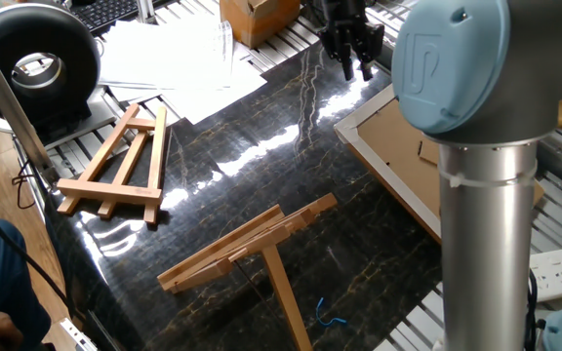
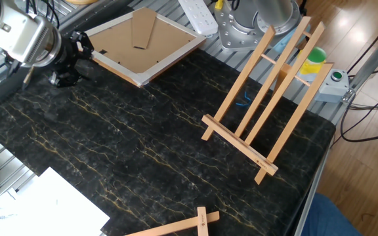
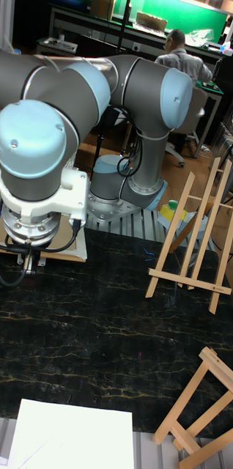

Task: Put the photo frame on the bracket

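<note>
1. The photo frame (image 2: pixel 143 44) lies flat, back side up, with brown fibreboard and its stand flap (image 2: pixel 141 31) showing. It sits at the table's (image 2: pixel 149 151) far corner by the robot base (image 2: pixel 238 29), partly over the slatted aluminium edge.
2. The gripper (image 1: pixel 356 60) hangs just beside the frame's outer white border and holds nothing. In the one fixed view the fingers point down with a small gap between them: apart, not clamped.
3. The bracket (image 2: pixel 268 105) stands upright near the opposite table edge, its ledge facing the open marble. It is well apart from the frame.
4. Step in hand, as I judge it: closing on the frame's rim for a pick. The frame is not yet touched.
5. To do it well, come down square to the border so one finger goes outside the rim and one inside. A flat frame offers little to bite, so an edge overhanging the slats is likely the easiest purchase. Avoid the flap; it hinges and would give.
6. Open room: the dark marble between frame and bracket is bare, a clear carry path.
7. Edges to mind: the small A-shaped easel (image 1: pixel 120 161) lying flat, papers (image 2: pixel 44 210), a power strip (image 2: pixel 199 16) just behind the frame, and the bracket's thin rear leg (image 1: pixel 289 292), which a nudge could tip.
</note>
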### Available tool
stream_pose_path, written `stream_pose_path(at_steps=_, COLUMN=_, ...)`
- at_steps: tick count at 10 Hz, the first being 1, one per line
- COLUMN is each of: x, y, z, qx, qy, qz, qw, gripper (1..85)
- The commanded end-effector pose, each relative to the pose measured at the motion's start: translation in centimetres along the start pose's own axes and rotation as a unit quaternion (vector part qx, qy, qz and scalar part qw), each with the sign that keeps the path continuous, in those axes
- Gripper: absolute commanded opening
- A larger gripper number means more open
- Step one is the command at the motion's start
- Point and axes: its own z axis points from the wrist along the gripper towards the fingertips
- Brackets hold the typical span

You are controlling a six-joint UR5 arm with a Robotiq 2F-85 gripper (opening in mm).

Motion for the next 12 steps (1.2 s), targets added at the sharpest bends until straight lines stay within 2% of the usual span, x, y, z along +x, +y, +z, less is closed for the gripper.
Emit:
stream_pose_path(at_steps=1, x=-0.2, y=0.7, z=1.1, qx=-0.003, qy=-0.012, qz=-0.010, qw=0.9999, gripper=41.7)
stream_pose_path(at_steps=3, x=-0.4, y=1.2, z=1.6, qx=-0.004, qy=-0.019, qz=-0.009, qw=0.9998, gripper=41.7)
stream_pose_path(at_steps=7, x=0.4, y=1.4, z=2.2, qx=-0.001, qy=-0.009, qz=-0.011, qw=0.9999, gripper=40.3)
stream_pose_path(at_steps=12, x=0.6, y=1.9, z=3.3, qx=-0.002, qy=-0.015, qz=-0.018, qw=0.9997, gripper=39.7)
